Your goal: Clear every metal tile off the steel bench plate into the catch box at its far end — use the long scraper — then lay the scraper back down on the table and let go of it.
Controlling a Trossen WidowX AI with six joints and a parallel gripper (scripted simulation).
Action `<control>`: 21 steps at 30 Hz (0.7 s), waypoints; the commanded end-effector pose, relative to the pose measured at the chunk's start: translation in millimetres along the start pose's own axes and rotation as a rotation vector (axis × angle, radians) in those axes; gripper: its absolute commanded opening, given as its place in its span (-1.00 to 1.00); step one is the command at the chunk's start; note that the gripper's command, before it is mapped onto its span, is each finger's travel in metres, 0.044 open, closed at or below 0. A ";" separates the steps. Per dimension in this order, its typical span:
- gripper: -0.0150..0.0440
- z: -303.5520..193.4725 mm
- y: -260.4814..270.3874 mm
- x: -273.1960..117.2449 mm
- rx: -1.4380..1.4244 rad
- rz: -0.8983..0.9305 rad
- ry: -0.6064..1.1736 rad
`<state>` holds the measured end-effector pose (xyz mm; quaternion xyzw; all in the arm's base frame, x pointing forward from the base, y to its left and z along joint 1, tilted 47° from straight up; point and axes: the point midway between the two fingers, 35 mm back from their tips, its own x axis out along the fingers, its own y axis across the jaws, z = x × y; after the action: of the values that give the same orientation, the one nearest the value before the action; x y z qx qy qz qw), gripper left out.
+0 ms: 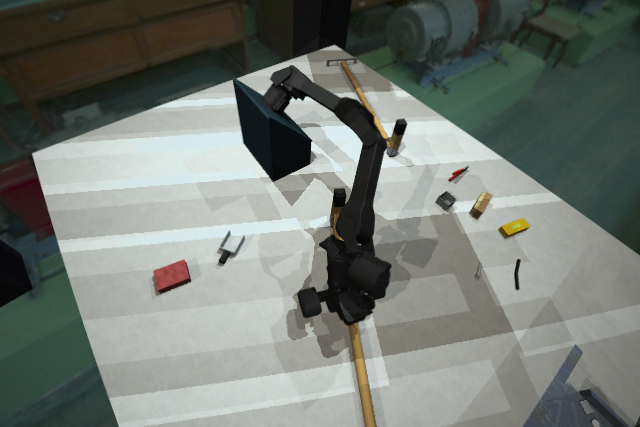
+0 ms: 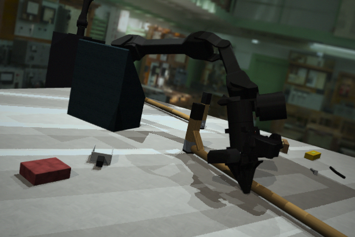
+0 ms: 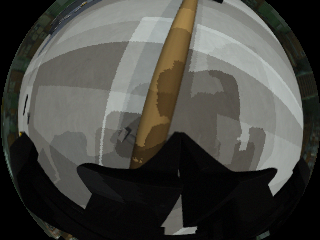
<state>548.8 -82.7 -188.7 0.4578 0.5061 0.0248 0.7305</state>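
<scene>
A long wooden pole (image 1: 363, 381) (image 2: 289, 206) (image 3: 167, 80), apparently the scraper's shaft, lies along the table; its business end is out of view. An upright wooden grip with a black cap (image 1: 339, 197) (image 2: 197, 111) stands at its inner end. My gripper (image 1: 354, 321) (image 2: 247, 191) (image 3: 178, 136) is shut and empty, pointing down close beside the shaft; contact cannot be told. A blue-grey plate (image 1: 554, 399), perhaps the steel bench plate, is cut off at the lower right of the top view. Tiles and the catch box cannot be made out for certain.
A dark wedge-shaped block (image 1: 286, 148) (image 2: 99, 87) stands near my base. A rake-headed pole (image 1: 356, 86) lies behind. A red block (image 1: 172, 277) (image 2: 45, 170) and small pan (image 1: 232, 243) lie left; a yellow box (image 1: 514, 227) (image 2: 312, 155) and black rod (image 1: 516, 275) lie right.
</scene>
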 end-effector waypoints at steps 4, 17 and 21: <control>-0.49 6.4 14.8 -1.7 -0.010 0.007 -0.010; -0.49 8.1 27.7 -0.9 -0.010 0.008 -0.010; -0.49 8.5 31.5 -0.7 -0.010 0.008 -0.010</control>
<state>560.5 -71.9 -175.3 0.4580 0.5059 0.0251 0.7305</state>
